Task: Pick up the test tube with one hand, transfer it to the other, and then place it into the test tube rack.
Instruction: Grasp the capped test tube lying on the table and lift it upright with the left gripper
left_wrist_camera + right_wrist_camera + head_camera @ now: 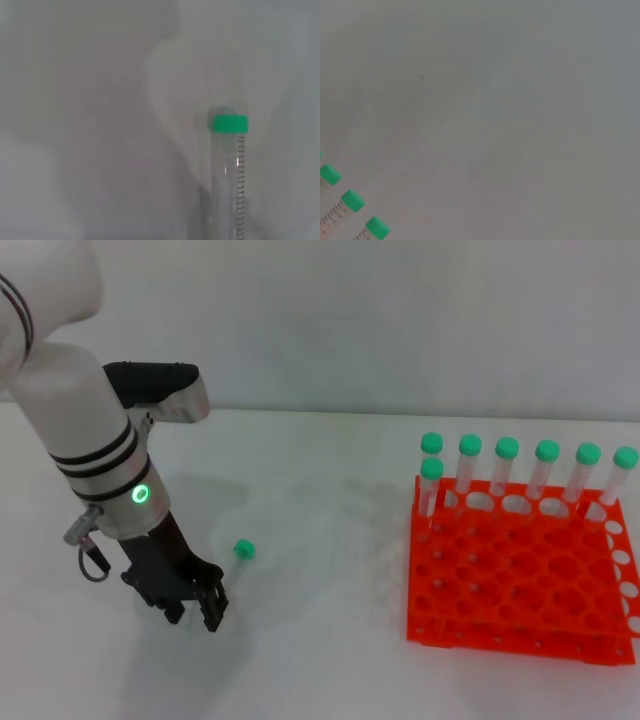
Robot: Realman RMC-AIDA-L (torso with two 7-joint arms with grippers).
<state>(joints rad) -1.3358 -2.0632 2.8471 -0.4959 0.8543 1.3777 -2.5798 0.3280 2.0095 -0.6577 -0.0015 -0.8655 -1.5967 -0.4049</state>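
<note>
In the lower left of the head view the left claw (195, 608) is hanging low over the white surface (320, 640), fingers pointing down; they appear to be standing slightly apart with nothing between them, though the black fingers are blending together and I cannot tell the width of the gap for sure. The test tube (240, 552) is lying on the surface just beside and to the right of the claw, toward the middle of the frame, its green cap the only part showing clearly there. In the left wrist view the test tube (229, 185) is showing its clear graduated body running from the cap to the lower edge of the frame. It is looking like a light, stiff plastic piece, smooth and round, so it is likely to roll or slip under a loose pinch; taking hold across the body a little below the cap seems soundest, leaving free length for the other hand. The test tube rack (520, 575) is sitting well apart at the right of the frame, seven capped tubes (507, 468) standing along its far rows. The right claw is not showing in any view.
</note>
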